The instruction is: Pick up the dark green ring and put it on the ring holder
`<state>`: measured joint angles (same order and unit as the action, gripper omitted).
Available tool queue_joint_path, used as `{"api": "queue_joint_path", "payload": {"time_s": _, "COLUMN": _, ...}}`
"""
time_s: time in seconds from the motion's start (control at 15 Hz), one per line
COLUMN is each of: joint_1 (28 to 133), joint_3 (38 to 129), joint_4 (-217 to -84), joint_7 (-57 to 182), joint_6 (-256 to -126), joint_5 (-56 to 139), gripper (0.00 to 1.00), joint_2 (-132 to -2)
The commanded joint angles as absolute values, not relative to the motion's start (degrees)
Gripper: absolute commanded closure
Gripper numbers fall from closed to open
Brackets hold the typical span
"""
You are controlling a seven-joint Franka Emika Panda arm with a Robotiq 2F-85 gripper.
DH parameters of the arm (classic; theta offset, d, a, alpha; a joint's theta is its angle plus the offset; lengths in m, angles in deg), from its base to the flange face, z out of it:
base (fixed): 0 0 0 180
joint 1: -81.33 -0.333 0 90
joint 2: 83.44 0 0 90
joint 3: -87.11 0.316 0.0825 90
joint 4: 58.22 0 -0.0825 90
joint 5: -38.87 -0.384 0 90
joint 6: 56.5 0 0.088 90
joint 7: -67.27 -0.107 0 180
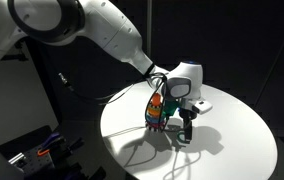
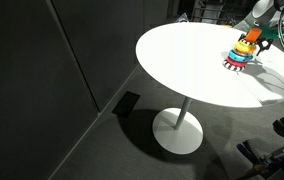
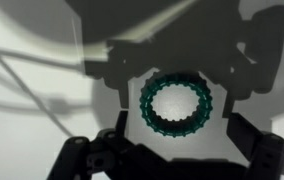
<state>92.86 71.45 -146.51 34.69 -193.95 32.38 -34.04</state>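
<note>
The dark green ring (image 3: 175, 105) lies flat on the white table, centred between my open fingers in the wrist view. My gripper (image 3: 177, 140) hangs straight above it, open and empty; in an exterior view the gripper (image 1: 186, 131) is close over the tabletop. The ring holder (image 1: 156, 110), a small cone of rainbow rings with an orange top knob, stands just beside the gripper; it also shows in an exterior view (image 2: 245, 50) near the table's far edge. The ring itself shows just under the gripper in one exterior view but is too small to make out in the other.
The round white table (image 1: 232, 140) stands on a single pedestal (image 2: 179, 128). Black cables run from the arm over the table beside the holder. Dark curtains surround the scene. Equipment lies on the floor (image 1: 37, 150).
</note>
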Motion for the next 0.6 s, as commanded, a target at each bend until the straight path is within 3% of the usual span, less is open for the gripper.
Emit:
{"api": "queue_joint_path", "payload": {"time_s": 0.0, "joint_1": 93.2, "joint_3": 71.4, "joint_4": -145.0, "joint_7": 34.1, "joint_6": -193.6, "joint_5": 30.8, "gripper": 0.0, "joint_2": -33.2}}
{"api": "queue_joint_path", "payload": {"time_s": 0.53, "joint_1": 93.4, "joint_3": 71.4, "joint_4": -145.1, "joint_7": 33.9, "joint_6": -193.8, "joint_5": 29.8, "gripper": 0.0, "joint_2": -32.7}}
